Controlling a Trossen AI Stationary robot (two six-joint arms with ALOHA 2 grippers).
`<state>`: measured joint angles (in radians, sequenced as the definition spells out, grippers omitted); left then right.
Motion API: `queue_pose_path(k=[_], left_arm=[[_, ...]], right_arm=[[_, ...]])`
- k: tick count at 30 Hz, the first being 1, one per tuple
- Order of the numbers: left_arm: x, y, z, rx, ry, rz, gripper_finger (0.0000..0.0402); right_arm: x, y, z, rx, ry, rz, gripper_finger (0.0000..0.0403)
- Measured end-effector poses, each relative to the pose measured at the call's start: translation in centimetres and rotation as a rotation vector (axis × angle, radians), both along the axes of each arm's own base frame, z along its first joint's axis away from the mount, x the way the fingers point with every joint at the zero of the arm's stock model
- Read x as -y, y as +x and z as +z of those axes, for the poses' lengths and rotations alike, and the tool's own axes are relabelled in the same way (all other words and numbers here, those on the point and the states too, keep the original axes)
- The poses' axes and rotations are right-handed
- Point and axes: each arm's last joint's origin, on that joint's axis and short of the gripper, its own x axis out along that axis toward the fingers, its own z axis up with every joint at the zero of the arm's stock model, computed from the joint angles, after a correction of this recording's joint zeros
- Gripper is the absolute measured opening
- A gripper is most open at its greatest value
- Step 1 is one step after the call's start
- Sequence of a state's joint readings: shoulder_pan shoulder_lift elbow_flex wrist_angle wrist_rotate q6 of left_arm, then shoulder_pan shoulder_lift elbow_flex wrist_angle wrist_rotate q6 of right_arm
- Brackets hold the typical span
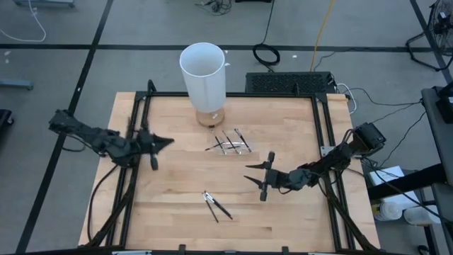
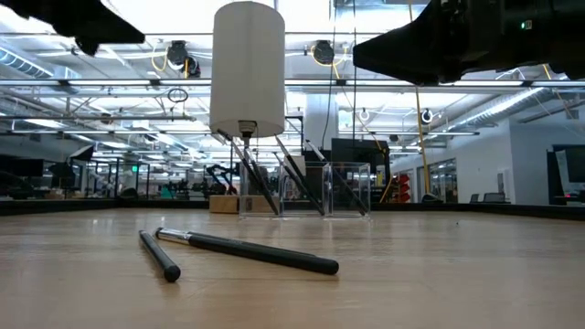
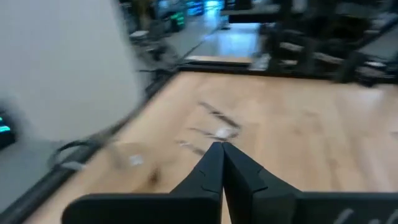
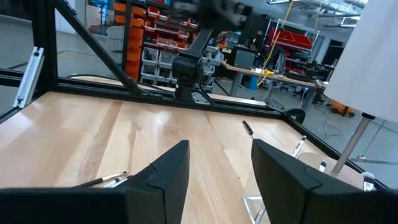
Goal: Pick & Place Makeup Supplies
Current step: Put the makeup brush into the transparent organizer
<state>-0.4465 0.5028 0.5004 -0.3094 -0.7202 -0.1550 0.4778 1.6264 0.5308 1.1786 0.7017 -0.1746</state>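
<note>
The makeup supplies are thin dark sticks. Two of them [image 1: 216, 205] [image 2: 247, 251] lie flat on the wooden table near its front edge. Several more sticks [image 1: 230, 143] lean in and around a small clear tray [image 2: 347, 190] at the table's middle, in front of the tall white cylinder [image 1: 203, 74]. My left gripper [image 1: 168, 142] [image 3: 221, 149] hovers at the table's left side, shut with nothing between its fingers. My right gripper [image 1: 253, 175] [image 4: 219, 165] hangs open right of centre, pointing level toward the left, above the table and touching nothing.
The white cylinder [image 2: 249, 68] stands on a small round wooden base [image 1: 210, 117] at the far middle. A black frame [image 1: 318, 120] runs round the table's edges. Bare wood lies between the two grippers and along the front left.
</note>
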Motion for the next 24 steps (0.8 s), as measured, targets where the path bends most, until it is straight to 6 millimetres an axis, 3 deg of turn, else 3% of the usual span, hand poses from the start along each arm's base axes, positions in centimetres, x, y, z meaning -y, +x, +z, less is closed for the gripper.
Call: queue_pose_path(k=[7, 12, 15, 19, 21, 24], left_arm=[[1.3, 1.8, -1.9, 0.203, 0.054, -0.084, 0.0006], [1.3, 1.9, -2.5, 0.206, 0.086, -0.088, 0.0009], [1.3, 1.9, -2.7, 0.189, 0.083, -0.098, 0.0026], [1.4, 1.9, -3.3, 0.136, 0.073, -0.131, 0.0041], [1.4, 1.8, -3.6, 0.11, 0.074, -0.14, 0.0045], [1.4, 1.8, -3.8, 0.089, 0.063, -0.138, 0.0046]], right_arm=[[0.9, 0.5, 0.4, 0.042, 0.032, 0.027, 0.0151], [2.1, 0.9, 0.6, 0.075, 0.079, -0.011, 0.0131], [2.4, 1.6, 0.7, 0.058, 0.133, -0.029, 0.0095], [1.4, 3.7, 0.5, -0.19, 0.061, -0.013, 0.0018], [0.8, 4.7, 1.0, -0.334, 0.073, -0.03, 0.0009], [-0.5, 7.1, 3.2, -0.467, 0.153, 0.0, 0.0009]])
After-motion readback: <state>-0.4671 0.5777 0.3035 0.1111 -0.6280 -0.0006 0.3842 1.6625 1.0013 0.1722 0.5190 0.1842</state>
